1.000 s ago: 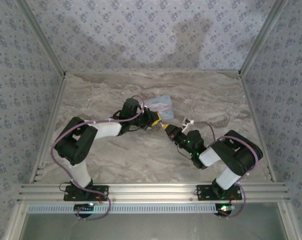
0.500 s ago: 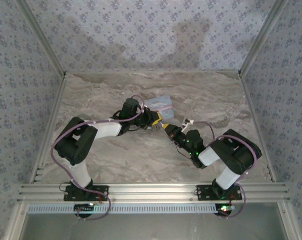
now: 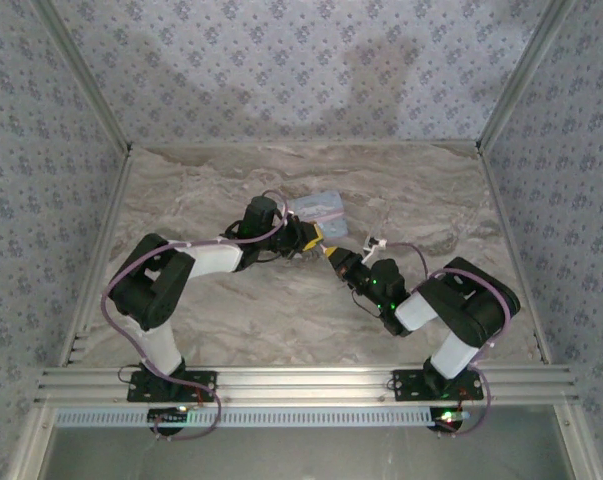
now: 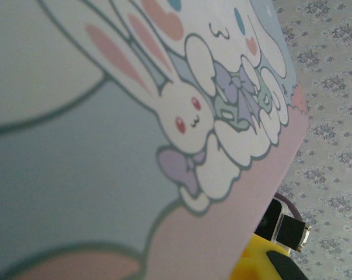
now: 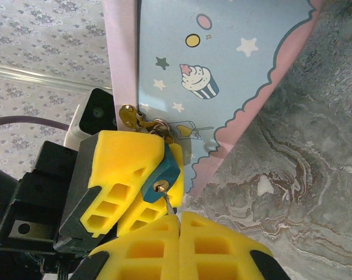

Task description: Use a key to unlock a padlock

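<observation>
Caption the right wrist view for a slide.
Left gripper grips the padlock on the blue tin; right gripper holds the key at its keyhole.

The left gripper (image 3: 312,238) and the right gripper (image 3: 333,256) meet tip to tip, their yellow fingers almost touching, low over the marbled surface (image 3: 191,190). A pale blue tin (image 3: 319,207) lies just beyond the left gripper, close against it. What sits between the tips is a small padlock with a key at its keyhole.
</observation>
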{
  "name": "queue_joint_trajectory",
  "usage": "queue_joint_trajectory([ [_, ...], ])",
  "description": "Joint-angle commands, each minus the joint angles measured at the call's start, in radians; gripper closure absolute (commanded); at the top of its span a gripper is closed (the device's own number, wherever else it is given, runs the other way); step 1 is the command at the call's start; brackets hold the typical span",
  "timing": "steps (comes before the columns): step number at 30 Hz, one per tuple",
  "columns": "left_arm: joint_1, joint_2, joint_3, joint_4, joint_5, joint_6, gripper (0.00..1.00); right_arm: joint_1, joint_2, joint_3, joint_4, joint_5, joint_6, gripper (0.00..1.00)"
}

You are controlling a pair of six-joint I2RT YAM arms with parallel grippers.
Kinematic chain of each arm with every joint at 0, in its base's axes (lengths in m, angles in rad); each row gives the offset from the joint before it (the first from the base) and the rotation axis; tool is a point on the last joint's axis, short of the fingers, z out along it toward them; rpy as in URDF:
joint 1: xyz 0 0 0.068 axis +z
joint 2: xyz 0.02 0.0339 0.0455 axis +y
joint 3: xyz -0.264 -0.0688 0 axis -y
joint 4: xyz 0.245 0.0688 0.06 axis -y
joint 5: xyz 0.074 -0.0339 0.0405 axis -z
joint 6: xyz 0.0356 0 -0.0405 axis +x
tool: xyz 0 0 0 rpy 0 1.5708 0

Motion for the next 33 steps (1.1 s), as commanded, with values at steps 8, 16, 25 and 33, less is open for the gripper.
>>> queue_joint_trajectory([
  [8, 0.0, -0.02, -0.003, 0.056, 0.024, -0.013, 1.0, 0.003, -0.006, 0.016, 0.027, 0.02, 0.012, 1.0],
  [16, 0.002, -0.022, -0.009, 0.064, 0.024, -0.016, 1.0, 0.008, -0.015, 0.007, 0.026, 0.027, 0.013, 1.0],
  [25, -0.001, -0.023, -0.011, 0.064, 0.024, -0.015, 1.0, 0.011, -0.013, 0.015, 0.027, 0.027, 0.008, 1.0],
  [33, -0.001, -0.023, -0.012, 0.066, 0.023, -0.016, 1.0, 0.01, -0.028, 0.009, 0.025, 0.032, 0.007, 1.0],
])
